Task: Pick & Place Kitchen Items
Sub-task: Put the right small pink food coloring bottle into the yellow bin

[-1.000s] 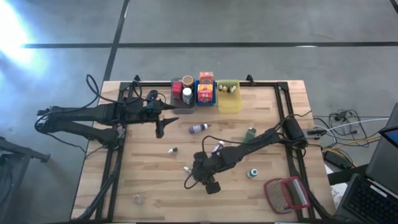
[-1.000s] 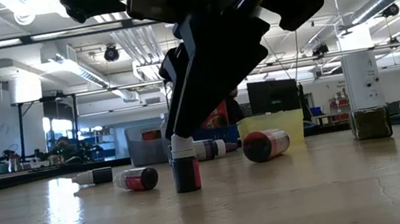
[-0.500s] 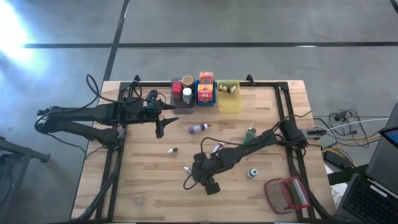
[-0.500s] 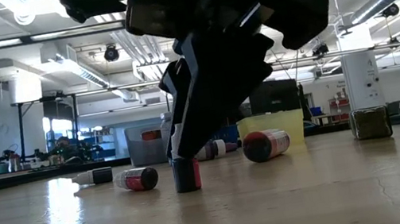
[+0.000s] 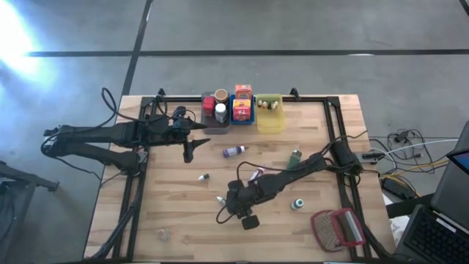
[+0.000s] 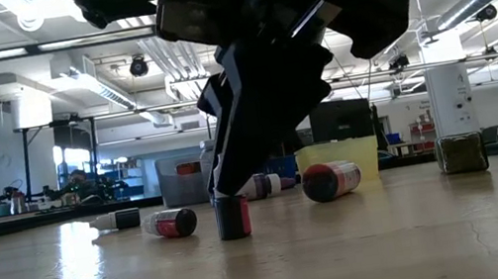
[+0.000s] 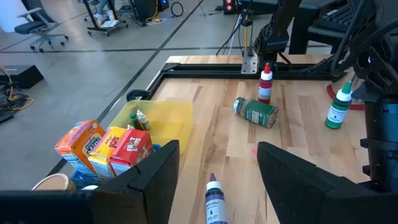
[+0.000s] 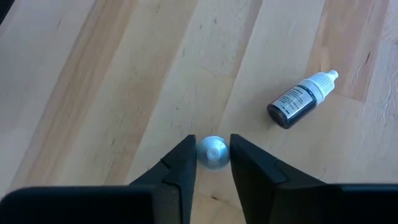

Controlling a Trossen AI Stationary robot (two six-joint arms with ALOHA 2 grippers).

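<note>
Spanning pale wood table (image 5: pixel 176 213) (black-framed), grey concrete floor (image 5: pixel 293 26)

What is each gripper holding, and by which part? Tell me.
The right gripper pinches the upright small bottle by its cap. The left gripper holds nothing.

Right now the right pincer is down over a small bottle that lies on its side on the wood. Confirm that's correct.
Not quite. The right pincer is down over a small bottle, but that bottle stands upright: the right wrist view looks straight down on its round cap between the fingers, and the low view shows it standing on the table. The one lying on its side is the white-capped dropper bottle nearby.
</note>
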